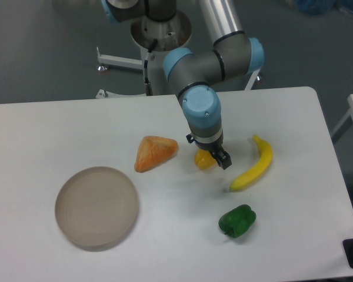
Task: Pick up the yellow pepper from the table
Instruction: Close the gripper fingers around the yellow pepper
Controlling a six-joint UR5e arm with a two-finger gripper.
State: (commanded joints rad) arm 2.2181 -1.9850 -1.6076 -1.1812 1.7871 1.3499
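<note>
The yellow pepper (203,161) lies on the white table (294,211) near its middle, mostly covered by my gripper (209,158), which hangs straight over it. One dark finger (223,160) shows at the pepper's right side; the other finger's tip shows at the wrist's left side. Whether the fingers press on the pepper cannot be made out from this angle. The pepper looks to rest on the tabletop.
An orange triangular wedge (155,152) lies just left of the pepper. A curved banana (254,165) lies to its right. A green pepper (237,221) sits nearer the front, and a round grey plate (96,207) sits at the left.
</note>
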